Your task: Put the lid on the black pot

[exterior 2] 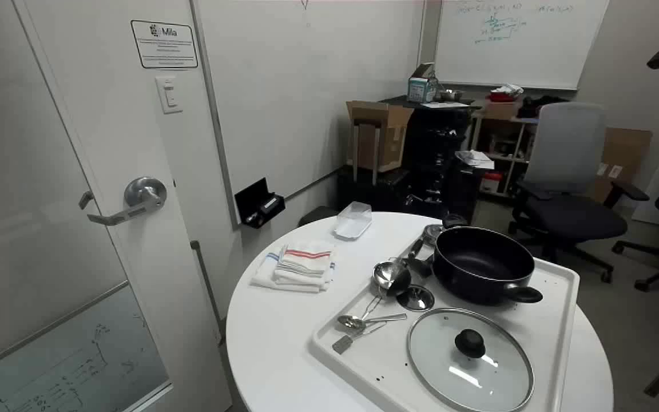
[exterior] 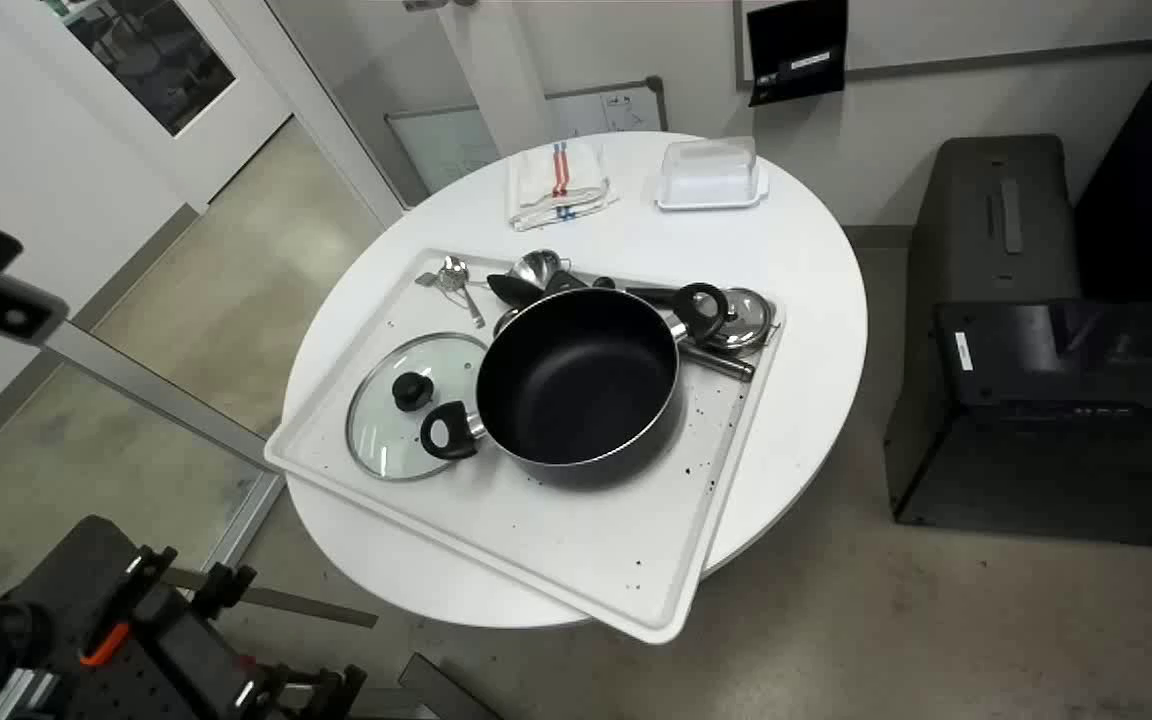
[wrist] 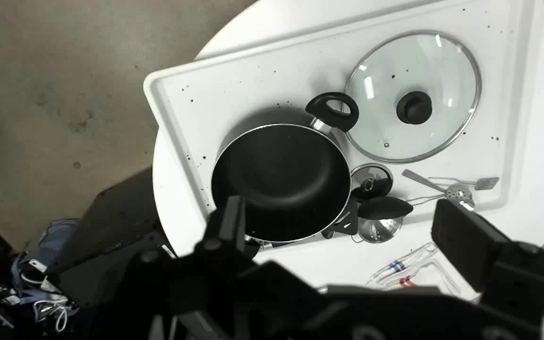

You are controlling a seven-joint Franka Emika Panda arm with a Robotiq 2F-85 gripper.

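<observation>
The black pot [exterior: 576, 380] stands upright and uncovered on a white tray, with its dark interior showing; it also shows in an exterior view [exterior 2: 481, 266] and the wrist view [wrist: 281, 174]. The clear glass lid [exterior: 386, 420] lies flat beside it, black knob up, and also shows in an exterior view [exterior 2: 444, 355] and the wrist view [wrist: 442, 80]. One pot handle overlaps the lid's edge from above. My gripper [wrist: 338, 208] is open and empty, its fingers wide apart above the table. Dark finger-like parts show at the left edge of an exterior view.
The white tray [exterior: 536, 530] sits on a round white table [exterior: 806, 250]. Several metal and black utensils [exterior: 456, 280] and a small lid [exterior: 741, 320] crowd round the pot. A folded towel [exterior: 556, 185] and a clear-topped dish [exterior: 708, 175] stand at the table's far side.
</observation>
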